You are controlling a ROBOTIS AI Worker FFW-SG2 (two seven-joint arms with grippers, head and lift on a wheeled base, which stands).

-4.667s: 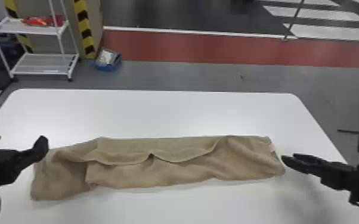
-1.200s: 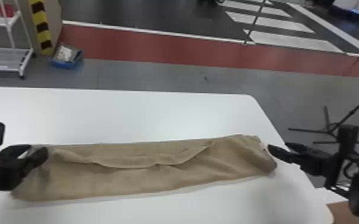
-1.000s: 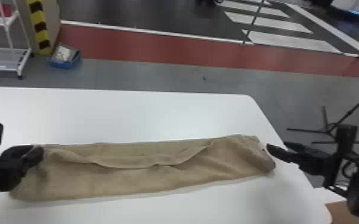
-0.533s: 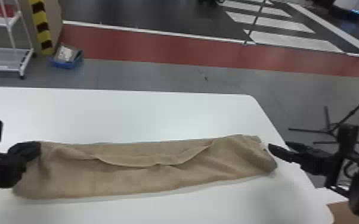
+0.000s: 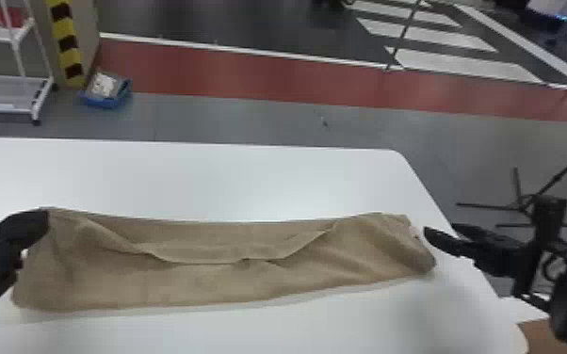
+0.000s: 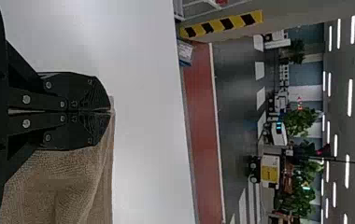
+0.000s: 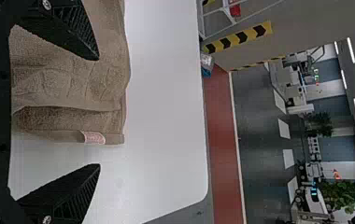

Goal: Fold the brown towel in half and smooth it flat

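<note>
Brown woven towel (image 5: 193, 287), lower centre: folded lengthwise, rumpled; smoothing outstanding. Black left gripper (image 6: 110, 111), lower left: fingers pinching towel corner. Right gripper (image 5: 440, 229), lower right: fingers spread.

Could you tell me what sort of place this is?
Probably a robotics lab or industrial hall: striped hazard tape, a red floor lane and a white wheeled rack suggest it.

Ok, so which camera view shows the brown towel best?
The head view, since it shows the brown towel nearly end to end, middle ripple included. The left wrist view shows the end held by the left gripper; the right wrist view, the other end with its pale label.
</note>
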